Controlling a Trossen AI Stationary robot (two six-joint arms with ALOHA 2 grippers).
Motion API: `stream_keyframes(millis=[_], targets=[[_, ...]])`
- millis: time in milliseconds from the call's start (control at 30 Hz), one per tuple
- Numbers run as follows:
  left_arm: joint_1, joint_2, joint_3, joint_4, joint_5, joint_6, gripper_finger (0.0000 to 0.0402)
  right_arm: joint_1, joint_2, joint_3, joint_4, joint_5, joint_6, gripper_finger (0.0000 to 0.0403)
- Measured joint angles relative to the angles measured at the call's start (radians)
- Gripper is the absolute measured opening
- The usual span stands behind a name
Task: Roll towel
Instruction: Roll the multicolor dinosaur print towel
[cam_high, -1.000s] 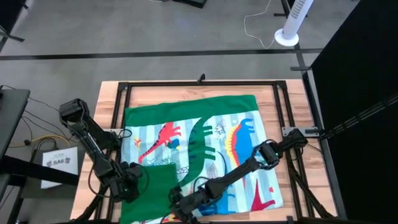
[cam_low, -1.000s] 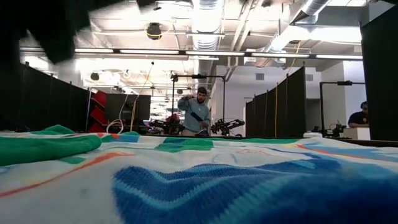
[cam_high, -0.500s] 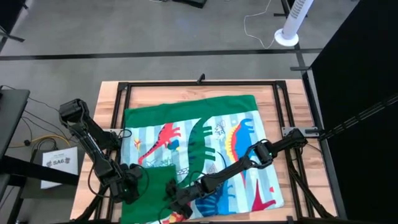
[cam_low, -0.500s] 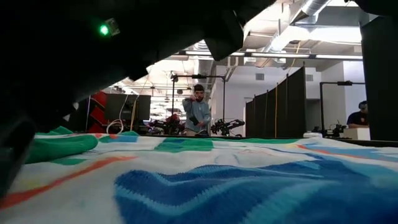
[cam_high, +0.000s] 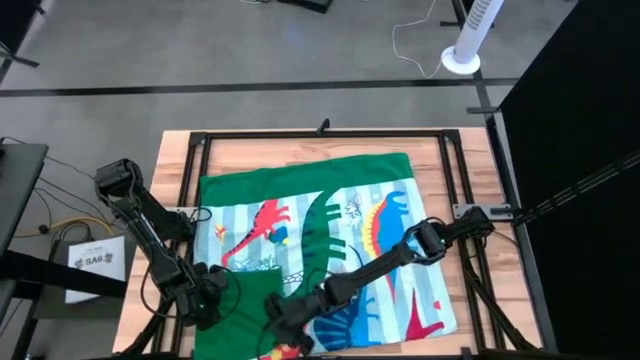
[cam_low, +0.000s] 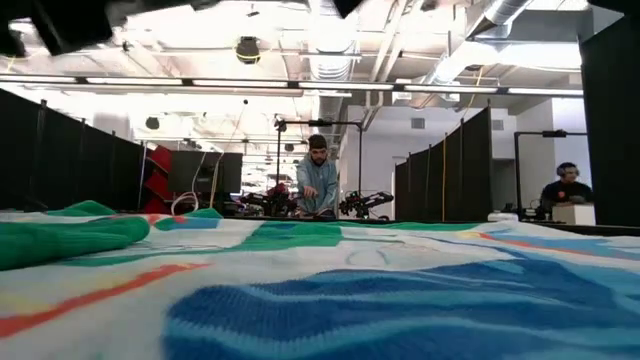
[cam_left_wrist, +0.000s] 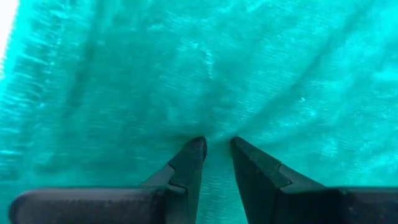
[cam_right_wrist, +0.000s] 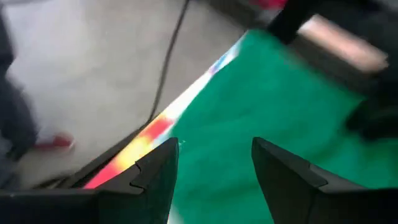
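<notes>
We are looking down on the bench (cam_high: 175, 160), a wooden top with a black frame, and the towel (cam_high: 300, 180) is lying spread across most of it. Its far edge is a plain green band, and the middle is showing a light-blue striped print with red, green, blue and orange dinosaur figures. At the near left corner the cloth is folded back over itself, so a plain green flap (cam_high: 245, 300) is lying on top of the print. In the low view the towel (cam_low: 400, 290) is filling the foreground, with that green fold (cam_low: 60, 240) raised at the left.

The left arm is reaching in from the left side of the bench, and the left gripper (cam_high: 205, 305) is sitting at the left edge of the green flap. In its wrist view the left gripper (cam_left_wrist: 217, 144) is narrowed to a slim gap, with both fingertips (cam_left_wrist: 194, 149) pressing into the green cloth, which is puckering between them.

The right arm is stretching diagonally across the print, and the right gripper (cam_high: 280, 325) is hovering at the near edge of the flap. In its wrist view the right gripper (cam_right_wrist: 214, 152) is spread wide above the green cloth, holding nothing.

Beyond the bench, a person (cam_low: 318, 185) is standing in the room.
</notes>
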Motion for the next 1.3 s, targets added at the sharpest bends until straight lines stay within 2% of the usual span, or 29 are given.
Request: stream_keyframes(millis=[167,267,467,600,700,767,833,967,1100,1200,1300], targets=[[0.0,0.0,0.0,0.005,0.001,-0.001,0.0076,-0.013,0.067,0.0,0.102,-0.011,0.053,0.0191],[0.0,0.0,0.0,0.007,0.001,-0.001,0.0076,-0.001,0.108,-0.004,0.111,-0.012,0.095,0.0191],[0.0,0.0,0.0,0.005,0.006,0.014,0.0076,0.02,0.102,0.0,0.052,-0.029,0.112,0.0191],[0.0,0.0,0.0,0.005,0.023,0.038,0.0076,0.021,0.047,-0.002,-0.004,-0.037,0.114,0.0191],[0.007,-0.01,-0.001,0.004,0.1,0.041,0.0076,-0.015,-0.031,-0.001,-0.071,-0.039,0.126,0.0191],[0.018,-0.029,0.003,-0.011,0.135,0.03,0.0076,-0.047,-0.075,0.003,-0.144,-0.037,0.13,0.0191],[0.027,-0.06,0.023,-0.012,0.13,0.031,0.0077,-0.075,-0.107,0.002,-0.258,-0.033,0.154,0.0191],[0.052,-0.121,0.059,-0.025,0.061,0.054,0.0077,-0.118,-0.179,-0.003,-0.511,-0.033,0.21,0.0191],[0.08,-0.168,0.079,-0.085,-0.103,0.059,0.0077,-0.165,-0.297,-0.019,-0.736,-0.033,0.218,0.0191],[0.118,-0.18,0.078,-0.141,-0.192,0.07,0.0077,-0.201,-0.392,-0.159,-0.841,-0.03,0.241,0.0186],[0.171,-0.18,0.078,-0.183,-0.216,0.112,0.0077,-0.232,-0.51,-0.39,-0.834,-0.029,0.272,0.0178]])
